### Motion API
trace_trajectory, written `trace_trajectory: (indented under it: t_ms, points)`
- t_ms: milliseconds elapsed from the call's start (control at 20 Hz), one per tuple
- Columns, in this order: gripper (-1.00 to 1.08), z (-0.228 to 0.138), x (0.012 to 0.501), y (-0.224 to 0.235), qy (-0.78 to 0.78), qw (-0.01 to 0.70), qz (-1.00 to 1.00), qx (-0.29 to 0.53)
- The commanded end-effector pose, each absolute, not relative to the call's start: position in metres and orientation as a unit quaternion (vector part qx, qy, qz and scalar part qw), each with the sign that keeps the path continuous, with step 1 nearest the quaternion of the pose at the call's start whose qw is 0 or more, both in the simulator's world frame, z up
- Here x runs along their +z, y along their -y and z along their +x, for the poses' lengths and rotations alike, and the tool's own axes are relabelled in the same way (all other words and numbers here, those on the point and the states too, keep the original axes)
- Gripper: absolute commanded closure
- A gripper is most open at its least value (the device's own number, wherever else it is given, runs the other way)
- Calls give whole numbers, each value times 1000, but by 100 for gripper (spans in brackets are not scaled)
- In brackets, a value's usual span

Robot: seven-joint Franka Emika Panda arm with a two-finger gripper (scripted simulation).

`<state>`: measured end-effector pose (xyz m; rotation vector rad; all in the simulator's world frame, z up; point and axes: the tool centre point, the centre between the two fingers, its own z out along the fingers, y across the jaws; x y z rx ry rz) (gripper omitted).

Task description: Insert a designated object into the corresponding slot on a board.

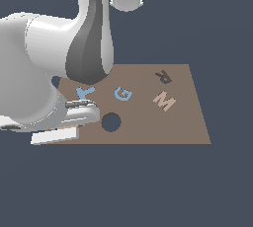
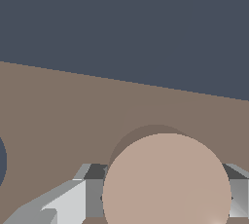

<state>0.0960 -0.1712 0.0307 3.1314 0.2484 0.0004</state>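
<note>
The pale pinkish-tan round disc (image 2: 166, 181) sits between my gripper's (image 2: 165, 191) two grey fingers (image 2: 92, 191), which press on its sides. It hangs just above the brown board (image 2: 58, 111) and casts a shadow on it. In the exterior view the gripper (image 1: 81, 115) is low over the board's left end, and the disc is hidden behind the arm. The dark round slot (image 1: 111, 122) lies just to the exterior view's right of the gripper. In the wrist view only the slot's edge (image 2: 1, 159) shows.
On the board (image 1: 183, 122) are a blue T (image 1: 85, 93), a blue G (image 1: 123, 94), a pinkish-tan M (image 1: 164, 101) and a dark R (image 1: 164, 77). My bulky white arm (image 1: 44, 73) covers the board's left end. Dark floor surrounds the board.
</note>
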Motion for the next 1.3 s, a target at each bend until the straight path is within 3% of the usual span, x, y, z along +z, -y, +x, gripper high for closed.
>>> trace_trajectory:
  t_ms: [0,600,1250]
  points:
    - [108,96,31,171,-78,0,997,0]
    - [108,87,31,169,-8,0,1000,0]
    - [108,65,33,157,183,0,983,0]
